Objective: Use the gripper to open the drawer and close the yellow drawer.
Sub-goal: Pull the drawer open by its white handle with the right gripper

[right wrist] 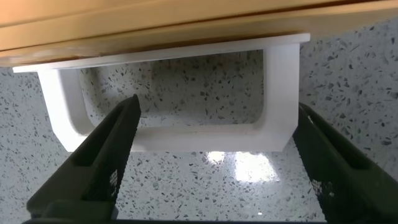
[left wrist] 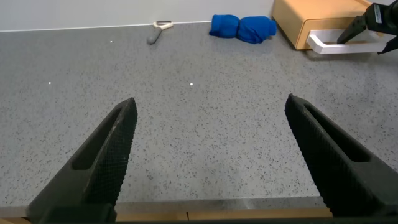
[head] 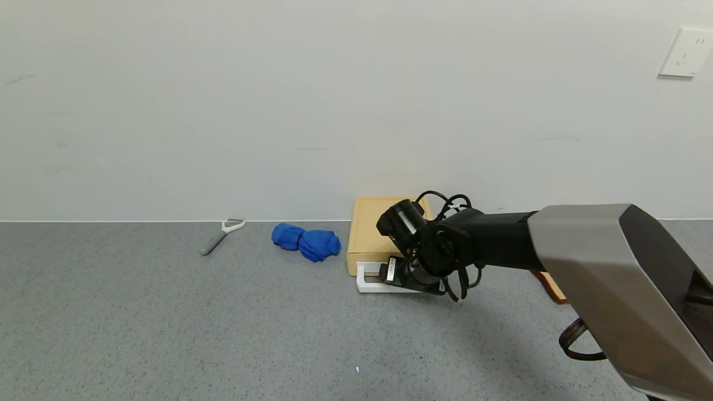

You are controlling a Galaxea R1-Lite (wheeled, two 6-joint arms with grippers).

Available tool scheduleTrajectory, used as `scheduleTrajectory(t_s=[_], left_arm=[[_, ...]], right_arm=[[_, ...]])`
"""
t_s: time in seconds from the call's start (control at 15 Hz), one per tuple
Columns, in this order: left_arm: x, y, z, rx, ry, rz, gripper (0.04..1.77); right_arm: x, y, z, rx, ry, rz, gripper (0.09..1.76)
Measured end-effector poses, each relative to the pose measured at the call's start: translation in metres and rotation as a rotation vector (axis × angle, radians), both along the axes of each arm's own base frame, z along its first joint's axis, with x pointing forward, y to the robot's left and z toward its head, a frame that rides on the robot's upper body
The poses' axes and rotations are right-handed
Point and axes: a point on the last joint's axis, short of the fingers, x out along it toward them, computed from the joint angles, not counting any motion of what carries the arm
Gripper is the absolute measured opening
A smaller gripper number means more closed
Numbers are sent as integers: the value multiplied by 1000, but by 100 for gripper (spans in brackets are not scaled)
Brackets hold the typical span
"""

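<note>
1. Head view: high, facing the wall, down over the bench [head: 167, 323] — drawer [head: 367, 234] far off.
2. Left wrist view: low, well back from the drawer [left wrist: 305, 22].
3. Right wrist view: close on its handle [right wrist: 174, 134] — shared by all three.

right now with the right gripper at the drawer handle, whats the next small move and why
Probably close the right gripper on the white handle. Its fingers are open either side of the handle's right end, and the drawer looks shut in its yellow box, so a grasp comes before any pull. The left gripper sits open, away over the table.
</note>
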Motion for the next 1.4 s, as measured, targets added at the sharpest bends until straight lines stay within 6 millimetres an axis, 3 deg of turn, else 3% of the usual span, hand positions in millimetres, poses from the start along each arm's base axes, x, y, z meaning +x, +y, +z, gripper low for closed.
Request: scheduleTrajectory(t_s=[1.07, 1.4], left_arm=[[0, 0, 0, 0, 0, 0, 172], [0, 0, 0, 0, 0, 0, 172]], right_arm=[[-31, 7, 0, -73, 124, 42, 171], [-30, 7, -2, -74, 122, 42, 171]])
